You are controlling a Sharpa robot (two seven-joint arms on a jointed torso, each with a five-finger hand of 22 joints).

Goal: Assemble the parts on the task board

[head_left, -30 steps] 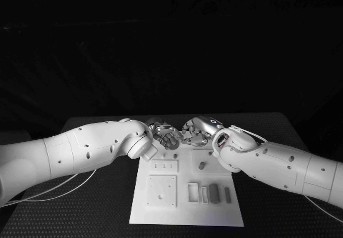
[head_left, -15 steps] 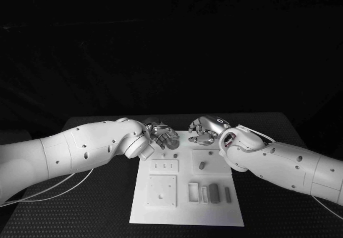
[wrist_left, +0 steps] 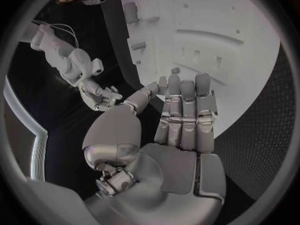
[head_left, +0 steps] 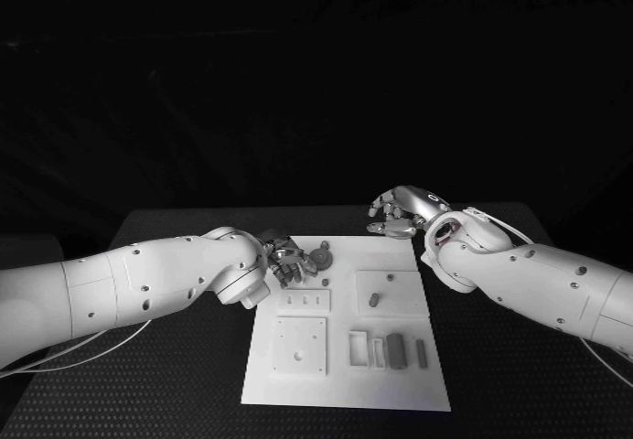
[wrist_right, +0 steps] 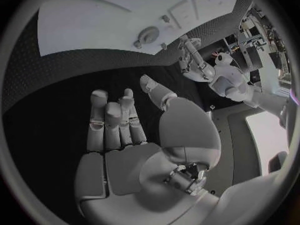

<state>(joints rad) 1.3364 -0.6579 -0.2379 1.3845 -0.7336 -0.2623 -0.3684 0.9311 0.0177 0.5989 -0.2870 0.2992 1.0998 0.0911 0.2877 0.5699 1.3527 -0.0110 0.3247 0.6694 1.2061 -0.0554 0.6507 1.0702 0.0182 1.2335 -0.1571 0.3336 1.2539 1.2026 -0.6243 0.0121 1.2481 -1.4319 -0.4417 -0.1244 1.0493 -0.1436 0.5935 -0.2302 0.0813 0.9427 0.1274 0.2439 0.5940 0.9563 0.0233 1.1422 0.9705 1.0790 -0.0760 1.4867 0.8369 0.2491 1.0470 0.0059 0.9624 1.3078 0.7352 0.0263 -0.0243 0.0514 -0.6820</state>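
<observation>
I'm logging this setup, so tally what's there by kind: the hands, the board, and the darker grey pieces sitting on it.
Hands: 2, left hand and right hand
Board: 1
Grey bars: 2
Grey peg: 1
Round disc: 1
Total: 7
Smaller bits are too tiny to count.

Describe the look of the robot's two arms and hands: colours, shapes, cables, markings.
Both arms, left arm and right arm, have smooth, rounded white shells dotted with small dark holes. Thin pale cables loop under the left arm. The left hand and right hand are silver metal, with segmented fingers and flat plated palms.
</observation>
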